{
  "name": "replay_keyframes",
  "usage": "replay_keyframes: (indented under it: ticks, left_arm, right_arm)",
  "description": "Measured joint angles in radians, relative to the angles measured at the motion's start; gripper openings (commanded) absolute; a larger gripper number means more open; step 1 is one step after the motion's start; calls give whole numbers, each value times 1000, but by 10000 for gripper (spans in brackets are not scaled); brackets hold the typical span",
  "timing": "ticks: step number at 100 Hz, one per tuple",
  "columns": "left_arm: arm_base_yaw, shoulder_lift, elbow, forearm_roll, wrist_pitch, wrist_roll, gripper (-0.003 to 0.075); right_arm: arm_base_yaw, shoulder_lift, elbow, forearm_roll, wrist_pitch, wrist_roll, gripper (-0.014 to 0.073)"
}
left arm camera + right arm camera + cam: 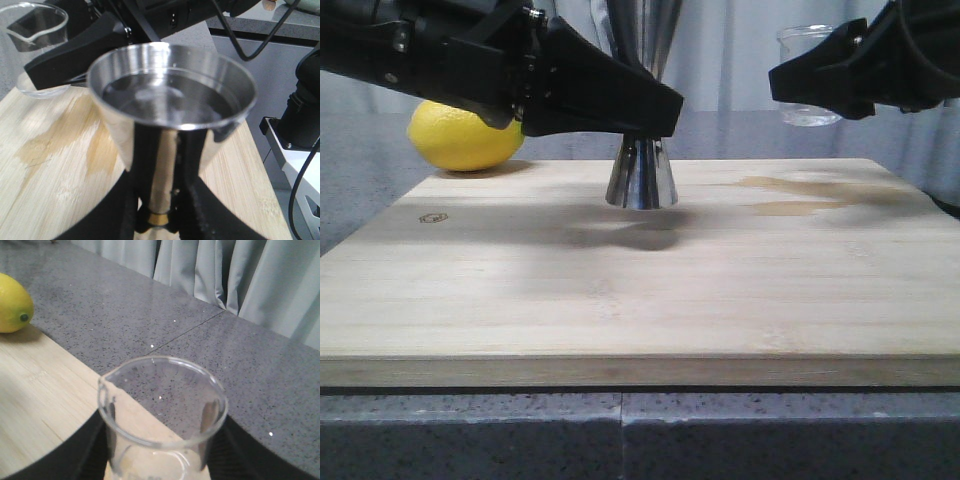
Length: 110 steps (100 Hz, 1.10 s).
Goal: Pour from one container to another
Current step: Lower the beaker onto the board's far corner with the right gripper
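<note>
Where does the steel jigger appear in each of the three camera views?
Front view: steel jigger at upper centre, held above the board, left gripper's fingers across it.
Left wrist view: fills the centre, liquid inside.
Right wrist view: not in it.
Shared landmark: wooden board.

Your front view: even, soft light, moderately bright. Diffuse shadows on cutting board beneath jigger and arms suggest overhead source. Near board edge slightly soft.

Your left wrist view: jigger rim close and blurred, bright glare on steel wall, dark reflections in liquid; background soft too.

Your right wrist view: beaker out of focus at close range, speckled tabletop sharper, curtain evenly lit.
</note>
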Motion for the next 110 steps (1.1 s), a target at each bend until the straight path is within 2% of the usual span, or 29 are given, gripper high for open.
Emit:
replay_keyframes:
  ticks: [67,110]
  left_arm:
    - [0,0,0,2,0,0,-13]
    - [0,0,0,2,0,-2,-13]
  right_arm:
    - [-19,216,31,40,-241,-13,164]
    - [-19,237,31,84,-265,-56,164]
